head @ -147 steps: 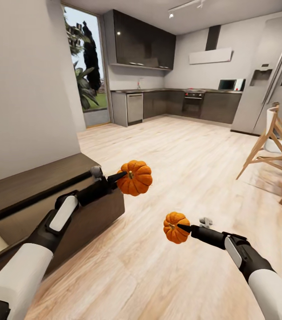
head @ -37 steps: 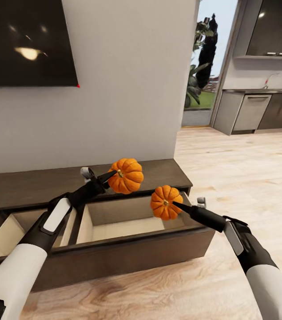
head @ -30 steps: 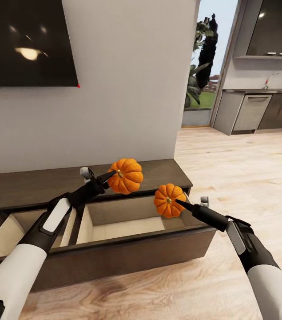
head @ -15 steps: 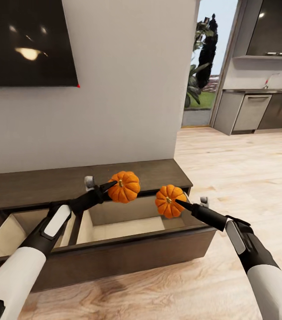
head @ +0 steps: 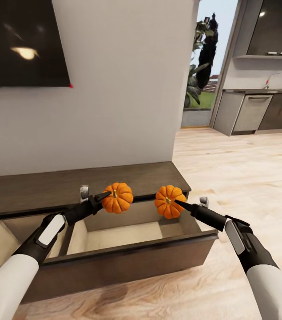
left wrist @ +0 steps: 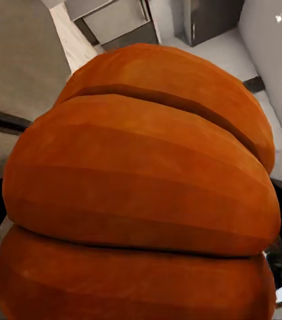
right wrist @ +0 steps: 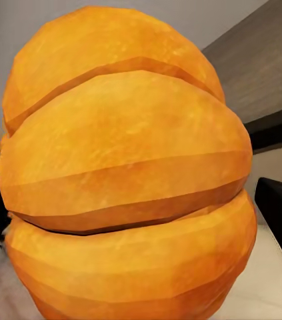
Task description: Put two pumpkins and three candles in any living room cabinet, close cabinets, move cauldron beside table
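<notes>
Both pumpkins brought down over the open drawer

Lower than half a second ago, the left pumpkin [head: 117, 198] now hangs level with the right pumpkin [head: 170, 202], and the head camera has shifted a little, so the whole room sits slightly further left.

Taking the cabinet [head: 69, 186] as the landmark: its drawer [head: 127, 231] stands pulled out toward the robot, pale inside, with nothing seen in the part that shows. Both pumpkins hang just above that drawer's back edge, in front of the cabinet's flat top, near each other but apart. Behind the cabinet rises the wall with a dark screen [head: 21, 42].

Each is carried by an arm: the left pincer [head: 104, 196] is clamped on the left pumpkin, the right pincer [head: 178, 204] on the right one, both gripping at the stem end.

By my judgement these are stiff, ribbed, fairly light things; the smooth rounded skin could slip, so a grip at the stem dimple or across a rib groove seems safest
</notes>
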